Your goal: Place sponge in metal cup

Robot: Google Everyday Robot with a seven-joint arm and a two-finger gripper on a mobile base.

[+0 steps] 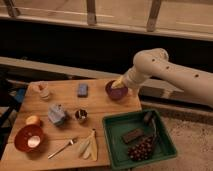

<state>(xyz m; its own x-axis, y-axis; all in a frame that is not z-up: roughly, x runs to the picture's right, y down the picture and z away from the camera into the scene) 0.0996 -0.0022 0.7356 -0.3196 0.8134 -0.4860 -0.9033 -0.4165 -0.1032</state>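
Wooden table (pixel 100 101) — our gripper (pixel 118 84) hovers over purple bowl (pixel 116 93), fingers wide, empty. We shd cross to sponge (pixel 82 90), straddle its narrow sides — then metal cup (pixel 80 115).

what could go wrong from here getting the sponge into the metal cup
1. The claw hangs at the purple bowl, away from the sponge; sweeping over low, it might clip the bowl's rim.
2. The sponge looks about as wide as the metal cup, so it may catch on the rim or tip the cup.
3. The grey-blue cloth lies close beside the cup and could get snagged.
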